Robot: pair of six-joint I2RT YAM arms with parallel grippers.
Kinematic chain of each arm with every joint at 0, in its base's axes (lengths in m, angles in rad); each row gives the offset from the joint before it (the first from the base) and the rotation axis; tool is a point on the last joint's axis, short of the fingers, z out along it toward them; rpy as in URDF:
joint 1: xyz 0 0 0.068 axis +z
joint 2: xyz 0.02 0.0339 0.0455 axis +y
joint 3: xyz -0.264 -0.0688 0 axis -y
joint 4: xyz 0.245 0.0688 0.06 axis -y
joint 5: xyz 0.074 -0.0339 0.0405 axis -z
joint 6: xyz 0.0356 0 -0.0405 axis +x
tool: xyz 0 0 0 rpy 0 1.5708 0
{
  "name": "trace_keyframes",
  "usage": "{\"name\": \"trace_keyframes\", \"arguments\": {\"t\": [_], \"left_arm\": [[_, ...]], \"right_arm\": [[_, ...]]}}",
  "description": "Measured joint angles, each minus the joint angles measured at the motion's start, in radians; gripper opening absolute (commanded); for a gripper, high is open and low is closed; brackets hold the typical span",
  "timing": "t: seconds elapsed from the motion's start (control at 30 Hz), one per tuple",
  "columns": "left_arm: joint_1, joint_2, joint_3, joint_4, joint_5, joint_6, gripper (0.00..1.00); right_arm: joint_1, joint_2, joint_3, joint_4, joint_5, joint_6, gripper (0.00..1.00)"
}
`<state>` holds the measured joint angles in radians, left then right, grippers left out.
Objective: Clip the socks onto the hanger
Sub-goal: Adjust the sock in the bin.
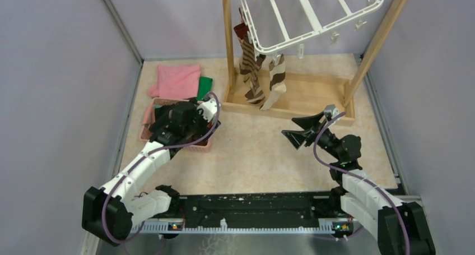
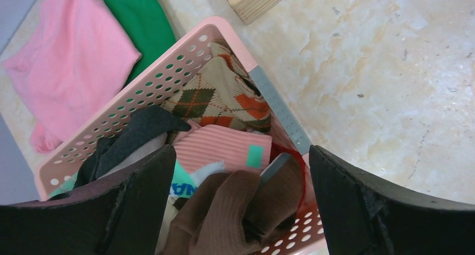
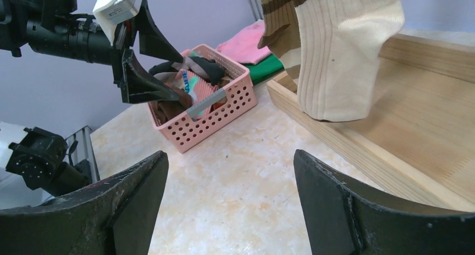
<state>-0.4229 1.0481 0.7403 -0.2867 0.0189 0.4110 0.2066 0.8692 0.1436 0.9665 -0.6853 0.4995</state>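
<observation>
Clips [image 1: 335, 37] dangle round the rim of the white hanger [image 1: 310, 15], which sits high between the posts of the wooden frame [image 1: 313, 92] at the far side of the table [image 1: 252, 154]. From its near left corner hang the striped socks [image 1: 275, 81], brown and cream, toes down over the frame's base. From the right wrist one cream toe shows close above the base's front rail; whether it touches cannot be told.

The pink basket [image 2: 140, 92] stands on the table left of the frame. A pink cloth [image 1: 178, 80] and a green cloth [image 1: 205, 87] lie flat just beyond it. Inside the basket more socks are heaped: an argyle sock [image 2: 218, 98] against the far wall, a pink ribbed sock [image 2: 224, 145] in the middle, a dark grey sock [image 2: 134, 134] to the left, and a brown sock [image 2: 224, 216] nearest the wrist camera.

The left gripper [image 2: 241, 154] is over the basket, pointing down into it, jaws spread wide and holding nothing. The brown sock lies between its fingers, and the right wrist view shows the lower finger [image 3: 151, 87] still above the heap. The right gripper [image 3: 229, 157] hovers above bare table, well apart from the basket and near the frame's base. Its jaws are parted and empty, and it faces the basket.
</observation>
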Motion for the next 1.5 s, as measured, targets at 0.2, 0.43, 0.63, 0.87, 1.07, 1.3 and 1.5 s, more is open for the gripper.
{"name": "trace_keyframes", "arguments": {"t": [0.2, 0.43, 0.63, 0.87, 1.07, 1.3, 1.5], "left_arm": [[0.002, 0.000, 0.000, 0.000, -0.036, 0.009, 0.88], [0.005, 0.007, 0.000, -0.003, -0.096, 0.016, 0.71], [0.011, 0.059, 0.047, -0.095, -0.114, -0.003, 0.66], [0.011, 0.115, 0.195, -0.256, -0.106, -0.058, 0.67], [0.009, 0.125, 0.192, -0.339, -0.117, -0.069, 0.62], [-0.017, 0.229, 0.192, -0.413, -0.187, -0.092, 0.27], [-0.021, 0.250, 0.215, -0.447, -0.248, -0.119, 0.00]], "right_arm": [[0.000, -0.006, -0.013, 0.009, 0.008, 0.002, 0.81], [0.000, -0.006, -0.019, 0.010, 0.016, 0.002, 0.82], [0.000, -0.008, -0.019, 0.004, 0.019, -0.002, 0.81], [0.000, -0.018, -0.018, -0.028, 0.023, -0.017, 0.82], [0.000, -0.018, -0.018, -0.032, 0.023, -0.018, 0.82], [0.000, -0.018, -0.018, -0.032, 0.024, -0.018, 0.82], [0.000, -0.026, -0.018, -0.040, 0.024, -0.018, 0.82]]}}
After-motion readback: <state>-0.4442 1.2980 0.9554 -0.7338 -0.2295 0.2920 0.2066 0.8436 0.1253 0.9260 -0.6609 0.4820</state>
